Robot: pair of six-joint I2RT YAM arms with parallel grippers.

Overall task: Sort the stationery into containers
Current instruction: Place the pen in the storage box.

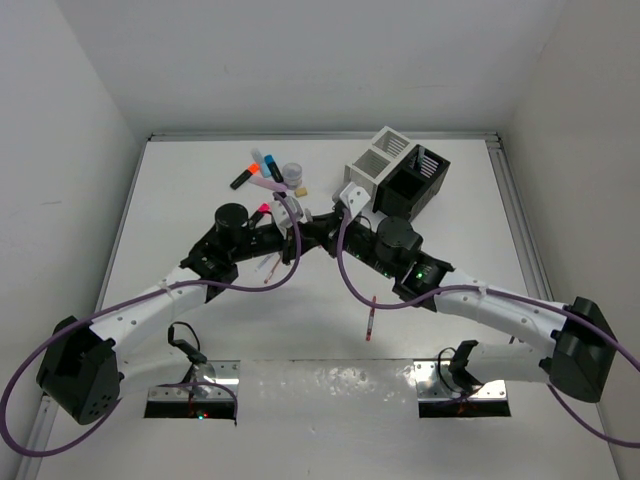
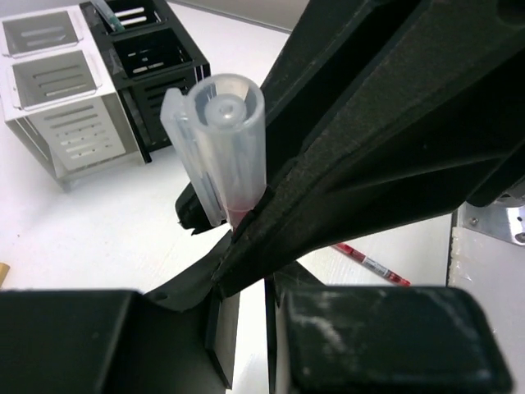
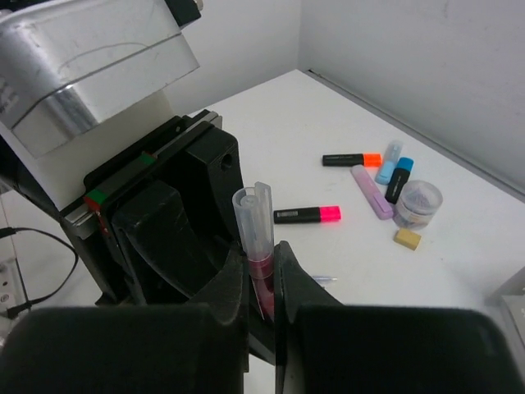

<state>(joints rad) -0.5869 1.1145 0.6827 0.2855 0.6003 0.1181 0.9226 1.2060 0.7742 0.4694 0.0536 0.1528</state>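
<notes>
Clamping the clear pen (image 3: pixel 256 226), capped end up: right fingers (image 3: pixel 234 289). Left fingers (image 2: pixel 369 328): cannot tell their grip.

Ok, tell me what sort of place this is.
Probably a robotics lab cell: white table boxed in by plain white walls, left arm and right arm mounted on metal plates.

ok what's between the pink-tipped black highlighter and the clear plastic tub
A pale lilac highlighter lies slanted between the pink-tipped black highlighter and the clear round plastic tub. The right wrist view shows it most clearly.
</notes>
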